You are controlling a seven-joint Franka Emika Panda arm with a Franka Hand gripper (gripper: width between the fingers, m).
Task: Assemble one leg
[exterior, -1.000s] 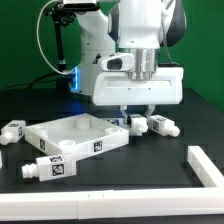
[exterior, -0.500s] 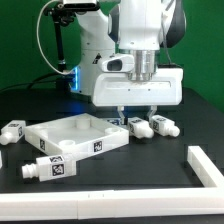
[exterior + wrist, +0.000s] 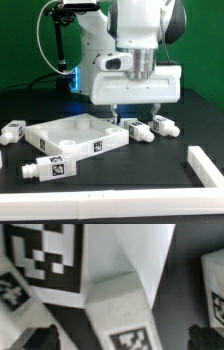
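Note:
My gripper (image 3: 137, 112) is open and hovers just above a leg (image 3: 135, 127), a small white block with a black-and-white tag, lying by the square panel's (image 3: 70, 132) corner on the exterior view's right. In the wrist view the same leg (image 3: 120, 308) lies between my two dark fingertips (image 3: 40, 337), untouched, with the gripper (image 3: 122, 339) straddling it. The panel's tagged edge (image 3: 50, 263) is next to it. A second leg (image 3: 161, 126) lies just to the exterior view's right and shows at the wrist view's edge (image 3: 214, 286).
Two more legs lie on the black table, one at the exterior view's left (image 3: 12, 131) and one in front of the panel (image 3: 48, 168). A white L-shaped bar (image 3: 205, 165) runs along the front and the exterior view's right. The robot base stands behind.
The gripper has stayed in place; its fingers have opened wider. The leg between them has shifted; the other legs and panel have not moved.

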